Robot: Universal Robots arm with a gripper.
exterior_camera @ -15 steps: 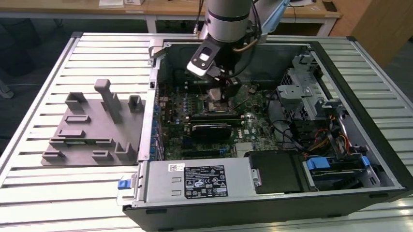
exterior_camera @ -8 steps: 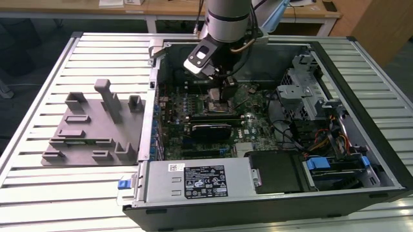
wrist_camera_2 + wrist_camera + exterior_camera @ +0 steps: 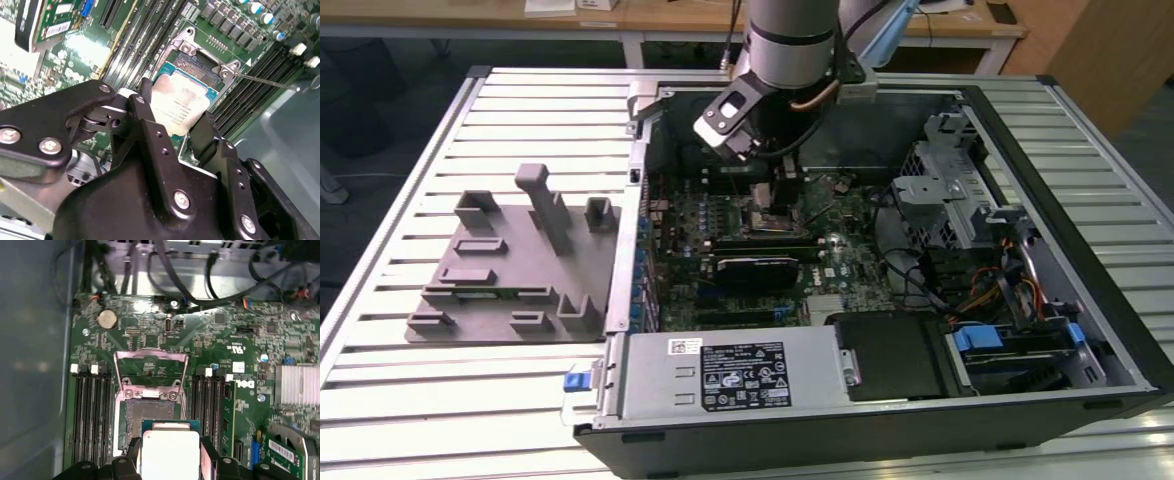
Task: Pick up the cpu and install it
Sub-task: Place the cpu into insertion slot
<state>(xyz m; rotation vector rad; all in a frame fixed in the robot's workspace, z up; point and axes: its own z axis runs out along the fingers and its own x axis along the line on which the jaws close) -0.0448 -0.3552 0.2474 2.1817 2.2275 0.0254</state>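
Observation:
The cpu (image 3: 170, 451), a flat square chip with a silver top and a thin green rim, sits between my black fingers (image 3: 207, 452). My gripper (image 3: 170, 457) is shut on it. In the second wrist view the cpu (image 3: 182, 106) hangs tilted over the near half of the open black socket (image 3: 199, 64); the gripper (image 3: 175, 121) clamps two opposite edges. The socket (image 3: 149, 415) has its metal load frame (image 3: 150, 371) flipped up. Whether the chip touches the socket I cannot tell. In the exterior view the gripper (image 3: 781, 185) reaches down into the open computer case above the socket (image 3: 770, 215).
Memory slots (image 3: 90, 415) flank the socket on both sides. A finned heat sink (image 3: 297, 385) and black cables (image 3: 220, 295) lie nearby. The case walls (image 3: 1067, 200), drive cage (image 3: 954, 190) and power supply (image 3: 734, 375) hem the board in. A grey tray (image 3: 507, 270) rests on the slatted table.

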